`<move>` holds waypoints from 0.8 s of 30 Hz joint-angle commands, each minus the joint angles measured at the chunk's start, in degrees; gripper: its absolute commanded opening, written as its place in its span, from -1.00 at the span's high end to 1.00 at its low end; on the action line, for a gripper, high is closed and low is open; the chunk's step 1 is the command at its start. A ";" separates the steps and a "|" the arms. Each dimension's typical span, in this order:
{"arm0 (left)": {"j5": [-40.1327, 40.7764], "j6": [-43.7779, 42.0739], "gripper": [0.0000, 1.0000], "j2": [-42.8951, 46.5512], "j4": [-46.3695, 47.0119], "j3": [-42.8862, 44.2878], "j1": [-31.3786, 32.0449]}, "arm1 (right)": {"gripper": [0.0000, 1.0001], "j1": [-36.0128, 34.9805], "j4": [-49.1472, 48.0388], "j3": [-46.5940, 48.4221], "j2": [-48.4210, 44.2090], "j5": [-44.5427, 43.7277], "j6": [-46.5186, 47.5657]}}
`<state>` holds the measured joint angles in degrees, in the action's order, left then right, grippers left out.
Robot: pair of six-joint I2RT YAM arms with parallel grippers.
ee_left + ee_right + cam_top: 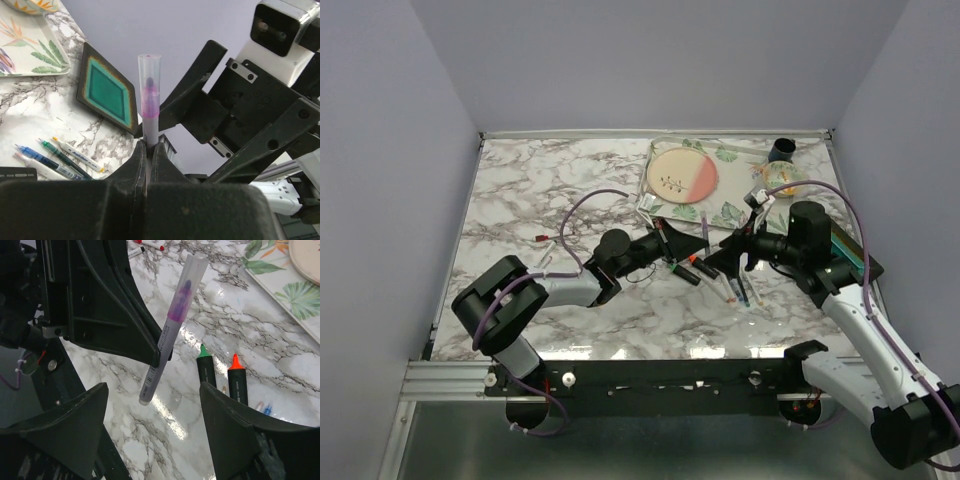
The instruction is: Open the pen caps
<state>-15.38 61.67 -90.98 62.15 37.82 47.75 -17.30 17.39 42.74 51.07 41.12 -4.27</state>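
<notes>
Your counter [570, 200] is white marble with grey veins, and both arms reach over its middle until their tips almost meet. Beyond both end effectors, toward the back wall, lies a leaf-printed tray [725, 212] carrying a round pink-and-orange plate [683, 174]. A dark square tile [107, 92] with a teal centre lies flat on the counter past the left fingertips and to their left in the left wrist view.

Your left end effector [149, 150] is clamped on a slim pen [161, 347], fingers pressed together on the barrel around its middle. The pen is lifted clear of the counter.

Your right end effector [152, 392] faces the left one with its jaws spread wide, gripping nothing. In its own camera, the pen's rear end sits between the two fingers. You cannot tell from these views how far ahead of them it is.

Below the right end effector and toward its right finger, two black highlighters lie side by side on the counter, one green-tipped [205, 367], one orange-tipped [237, 380]. A few thin pens [55, 157] lie together near the tile.

The pen cap [187, 282] you are after is clear plastic with a purple tip showing through. It is seated on the pen, sticking out past the left fingertips.
</notes>
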 commanded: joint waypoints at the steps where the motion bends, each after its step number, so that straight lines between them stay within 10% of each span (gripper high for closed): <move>1: 4.65 1.08 1.00 -3.06 5.79 2.16 1.73 | -0.47 0.25 -2.27 -0.91 1.13 -2.19 -3.99; 13: 6.59 0.56 0.97 -2.45 4.65 3.66 4.19 | 0.04 0.16 -1.92 -0.82 3.42 -0.25 -2.32; 16: 7.29 -0.14 0.87 -2.10 4.12 4.36 5.42 | 0.45 0.16 -1.83 -0.64 3.51 0.18 -1.53; 18: 7.99 -0.50 0.67 -1.92 3.16 4.54 6.04 | 0.99 0.25 -1.74 -0.64 3.42 0.18 -1.09; 24: 12.55 -4.80 -0.18 2.56 -4.55 4.27 5.61 | 0.99 0.25 1.06 0.59 4.21 2.38 3.74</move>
<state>-7.46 60.95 -93.32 63.02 40.77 52.93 -16.86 16.53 42.37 54.46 40.82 -5.04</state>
